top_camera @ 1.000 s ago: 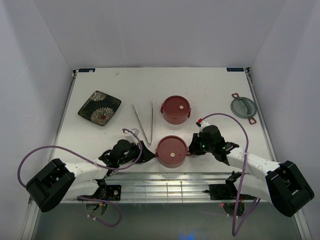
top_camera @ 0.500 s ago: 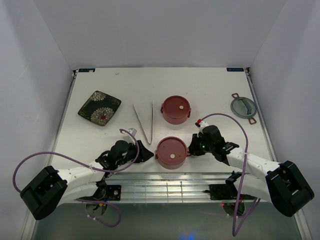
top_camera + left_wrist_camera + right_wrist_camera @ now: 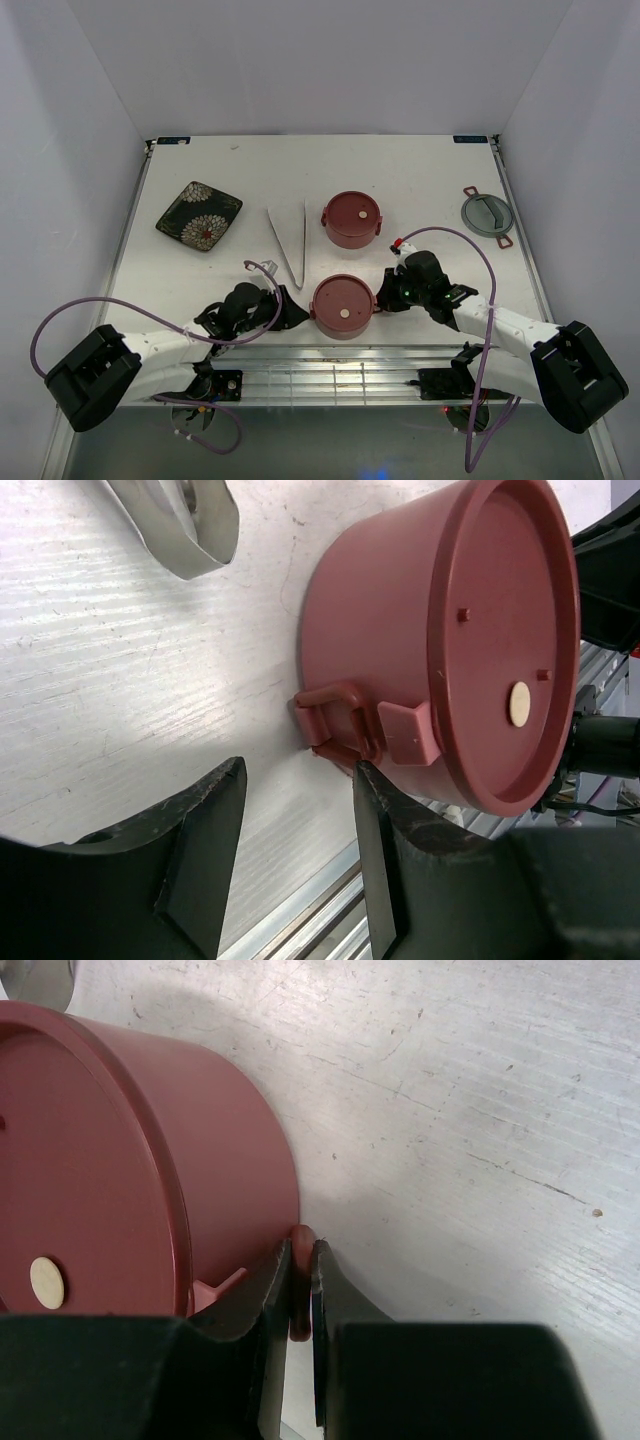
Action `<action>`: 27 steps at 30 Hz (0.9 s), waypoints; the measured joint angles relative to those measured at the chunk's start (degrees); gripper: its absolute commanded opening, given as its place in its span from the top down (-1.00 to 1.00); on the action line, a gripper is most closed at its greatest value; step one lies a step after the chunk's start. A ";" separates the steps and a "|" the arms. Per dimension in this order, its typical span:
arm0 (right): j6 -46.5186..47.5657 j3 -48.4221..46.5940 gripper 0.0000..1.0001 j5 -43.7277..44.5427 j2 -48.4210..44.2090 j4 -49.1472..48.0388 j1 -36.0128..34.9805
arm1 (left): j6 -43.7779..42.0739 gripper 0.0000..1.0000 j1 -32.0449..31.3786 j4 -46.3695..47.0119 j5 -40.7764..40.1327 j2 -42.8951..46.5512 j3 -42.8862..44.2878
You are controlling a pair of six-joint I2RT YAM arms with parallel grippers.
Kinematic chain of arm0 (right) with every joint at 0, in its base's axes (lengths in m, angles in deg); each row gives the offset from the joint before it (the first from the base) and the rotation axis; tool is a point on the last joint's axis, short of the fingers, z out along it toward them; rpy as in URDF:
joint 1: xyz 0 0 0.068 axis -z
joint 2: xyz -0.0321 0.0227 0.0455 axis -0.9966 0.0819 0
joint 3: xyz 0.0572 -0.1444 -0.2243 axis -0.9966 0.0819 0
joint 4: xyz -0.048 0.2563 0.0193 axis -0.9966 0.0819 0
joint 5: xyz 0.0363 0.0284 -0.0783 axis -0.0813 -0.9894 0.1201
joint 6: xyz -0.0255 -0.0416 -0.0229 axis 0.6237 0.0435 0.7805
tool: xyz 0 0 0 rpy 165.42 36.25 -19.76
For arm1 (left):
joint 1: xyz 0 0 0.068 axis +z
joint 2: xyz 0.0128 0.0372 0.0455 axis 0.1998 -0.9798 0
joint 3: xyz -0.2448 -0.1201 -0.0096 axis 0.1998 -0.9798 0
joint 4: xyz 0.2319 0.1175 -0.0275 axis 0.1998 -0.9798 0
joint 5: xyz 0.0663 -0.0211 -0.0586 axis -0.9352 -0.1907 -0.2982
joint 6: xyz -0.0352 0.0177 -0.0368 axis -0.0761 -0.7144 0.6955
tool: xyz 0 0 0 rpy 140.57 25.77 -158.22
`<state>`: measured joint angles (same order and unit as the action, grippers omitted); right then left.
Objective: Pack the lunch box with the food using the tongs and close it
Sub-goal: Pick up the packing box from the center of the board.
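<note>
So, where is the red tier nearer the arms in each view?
Top external: near tier, lower centre.
Left wrist: near tier, upper right.
Right wrist: near tier, left side.
Shared landmark: the pale dot on top of it.

Your near dusty-red round lunch box tier (image 3: pixel 335 298) and far dusty-red tier (image 3: pixel 351 222) each show a cream dot; the far-left dark square plate (image 3: pixel 199 215) bears white, red-centred flowers.
</note>
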<state>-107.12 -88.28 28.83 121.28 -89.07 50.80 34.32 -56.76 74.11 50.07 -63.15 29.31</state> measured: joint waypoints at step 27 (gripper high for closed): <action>-0.20 0.59 0.85 -0.96 -0.39 -0.39 0.00 | 1.46 -0.15 -2.14 4.46 1.62 -1.57 -0.72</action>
<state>-107.32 -87.69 27.87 120.88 -89.47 50.80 35.78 -58.90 78.57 51.69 -64.73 28.59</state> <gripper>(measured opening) 0.135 0.574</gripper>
